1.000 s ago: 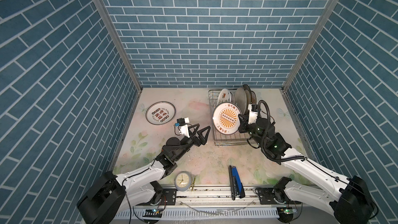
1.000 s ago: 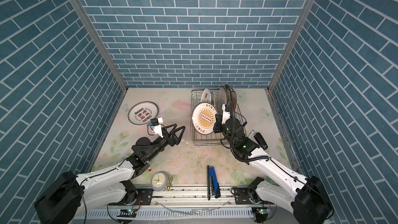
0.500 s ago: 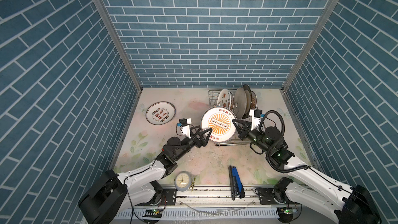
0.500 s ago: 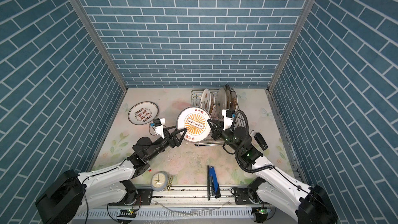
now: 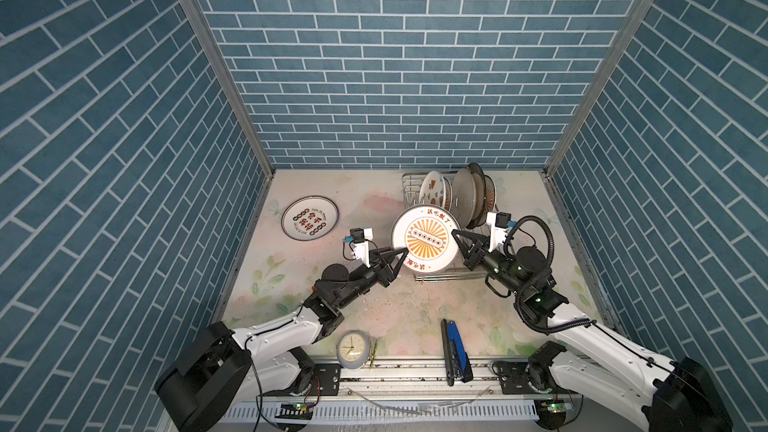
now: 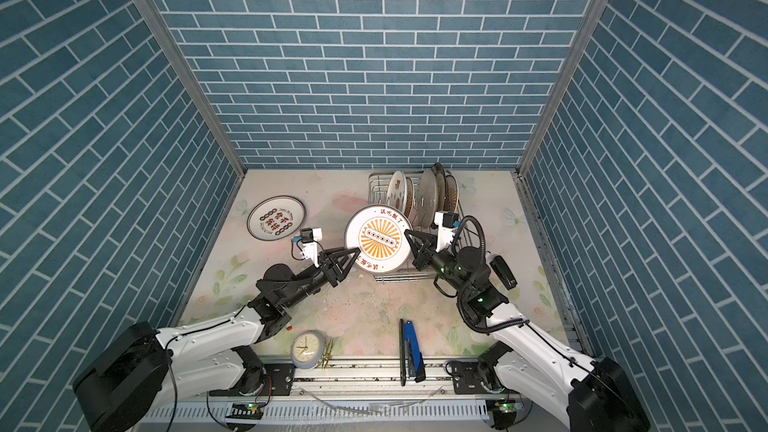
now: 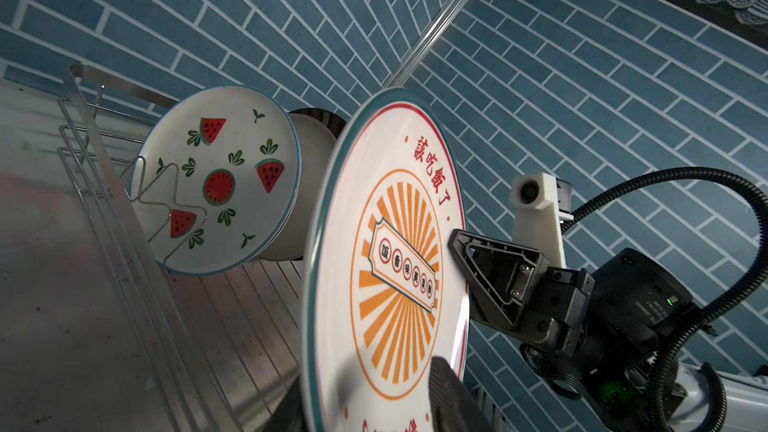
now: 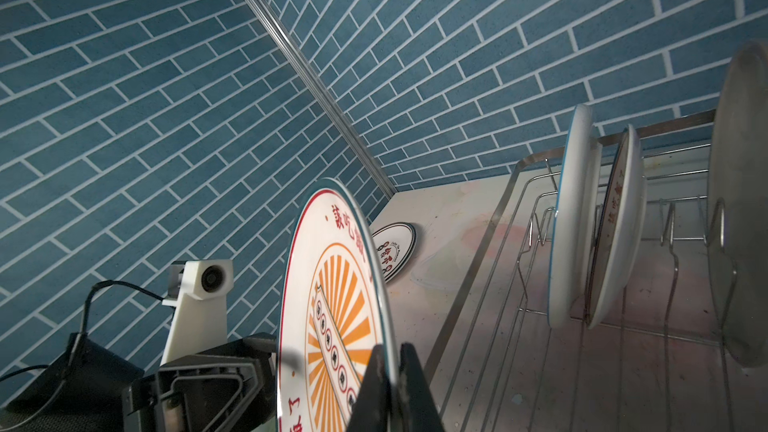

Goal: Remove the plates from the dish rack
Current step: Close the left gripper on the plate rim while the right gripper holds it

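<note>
- Nearest you, at the front edge of the worktop (image 5: 415, 309), a small clock (image 5: 352, 346) lies face up. To its right, a blue and black tool (image 5: 455, 347) lies across the rail.
- Your left pincer (image 5: 402, 254) reaches in from the left to the lower left rim of the sunburst plate (image 5: 426, 238). In the left wrist view its fingers (image 7: 446, 388) sit one on each side of that rim. You cannot tell whether they are pressing on it.
- Your right pincer (image 5: 454, 234) is clenched on the right rim of the same plate. In the right wrist view its two fingers (image 8: 376, 388) pinch the edge between them.
- The sunburst plate is held on edge between the two pincers, with its printed face turned toward the front. It is in the air above the near left part of the dish rack (image 5: 440, 277).
- Well to the left, a plate with red lettering (image 5: 309, 223) lies flat and face up on the worktop, apart from everything else.
- The dish rack sits right of the middle and runs back toward the rear wall. The near prongs visible in the right wrist view are bare.
- In the far part of the rack, several plates stand upright side by side. The watermelon plate (image 7: 216, 180) is at the left of the row. Further right are a plain grey plate (image 5: 463, 197) and a dark-rimmed plate (image 5: 478, 174).
</note>
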Motion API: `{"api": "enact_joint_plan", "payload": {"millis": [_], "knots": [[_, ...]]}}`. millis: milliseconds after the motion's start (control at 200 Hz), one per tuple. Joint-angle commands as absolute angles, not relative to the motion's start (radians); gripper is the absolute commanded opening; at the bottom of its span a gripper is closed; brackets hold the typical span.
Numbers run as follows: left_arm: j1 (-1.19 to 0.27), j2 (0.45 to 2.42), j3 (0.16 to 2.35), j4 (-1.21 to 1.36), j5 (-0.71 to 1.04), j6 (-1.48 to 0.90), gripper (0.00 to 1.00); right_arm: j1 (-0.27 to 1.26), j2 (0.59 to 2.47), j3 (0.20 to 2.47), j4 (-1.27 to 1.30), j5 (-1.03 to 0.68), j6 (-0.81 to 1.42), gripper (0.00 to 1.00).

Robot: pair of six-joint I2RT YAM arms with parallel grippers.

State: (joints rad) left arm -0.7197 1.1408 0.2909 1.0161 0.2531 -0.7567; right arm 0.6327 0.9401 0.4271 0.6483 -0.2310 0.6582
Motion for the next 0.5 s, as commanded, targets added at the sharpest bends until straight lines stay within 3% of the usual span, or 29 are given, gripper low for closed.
{"api": "enact_joint_plan", "payload": {"millis": [0, 125, 305, 495], "knots": [[-0.716, 1.165, 0.313, 1.041, 0.267, -0.771, 0.38, 0.630, 0.959, 0.419, 0.769, -0.275, 0.689, 0.00], [-0.716, 1.168, 0.311, 1.057, 0.274, -0.785, 0.33, 0.629, 0.960, 0.415, 0.759, -0.228, 0.664, 0.00], [-0.716, 1.148, 0.319, 0.999, 0.255, -0.787, 0.15, 0.630, 0.974, 0.412, 0.748, -0.171, 0.628, 0.00], [-0.716, 1.165, 0.325, 1.005, 0.257, -0.799, 0.11, 0.630, 0.998, 0.416, 0.761, -0.170, 0.621, 0.00]]}}
